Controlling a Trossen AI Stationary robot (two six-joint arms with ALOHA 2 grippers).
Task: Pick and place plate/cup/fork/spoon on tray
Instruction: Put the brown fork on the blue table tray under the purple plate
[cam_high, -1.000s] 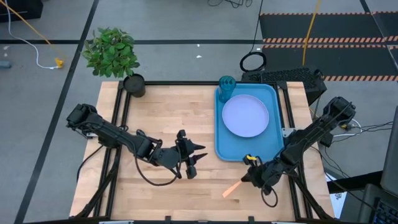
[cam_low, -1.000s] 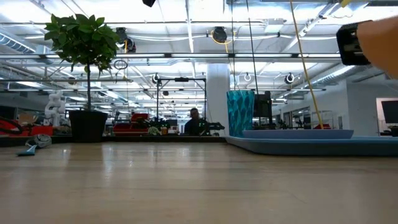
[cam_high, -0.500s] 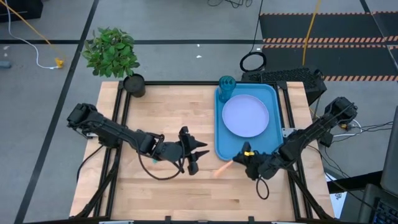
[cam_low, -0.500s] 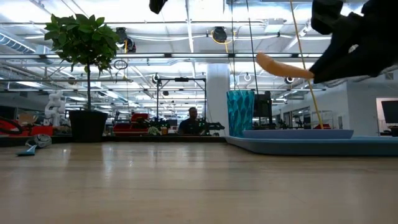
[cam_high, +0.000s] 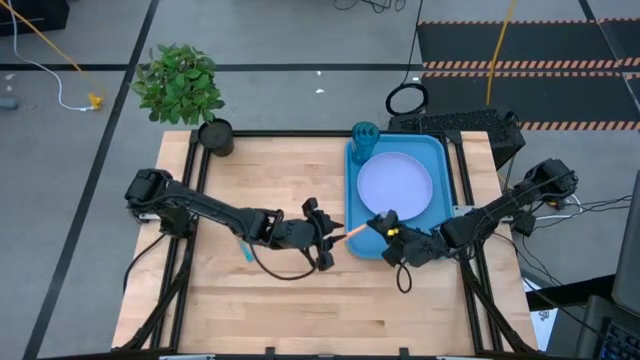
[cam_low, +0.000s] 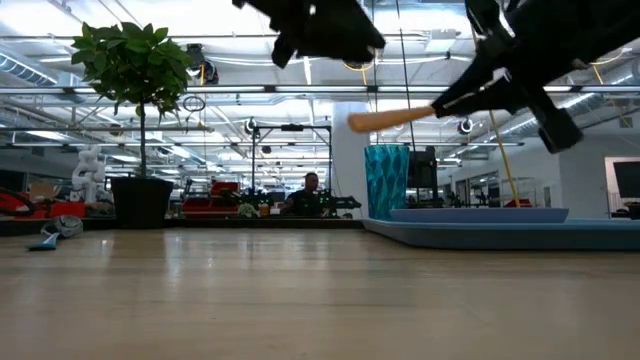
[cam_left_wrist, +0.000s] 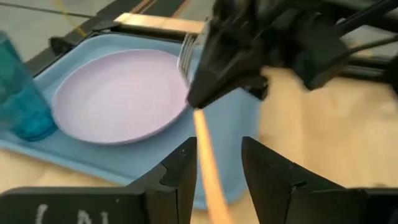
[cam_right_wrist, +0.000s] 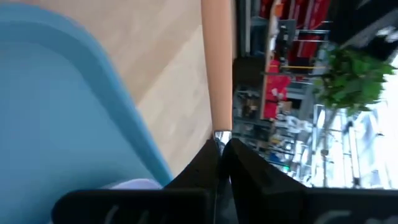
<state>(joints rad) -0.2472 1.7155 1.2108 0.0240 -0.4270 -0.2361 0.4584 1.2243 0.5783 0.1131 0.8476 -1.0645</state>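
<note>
1. Orange-handled fork (cam_high: 355, 232), clamped at its tine end by the right gripper (cam_high: 386, 228), has risen off the table to the tray's (cam_high: 437, 232) near-left corner.
2. Left gripper (cam_left_wrist: 214, 165), fingers parted above the handle, has closed in: a handover looks likely.

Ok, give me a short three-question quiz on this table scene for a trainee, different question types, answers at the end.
1. True or false: the plate lies on the tray.
2. Which gripper holds the fork? A) left B) right C) neither
3. Fill in: the cup stands in the tray's far ____ corner, seen from above.

Key:
1. True.
2. B: the right gripper clamps the fork near its tines, handle pointing at the open left gripper.
3. Left.
</note>
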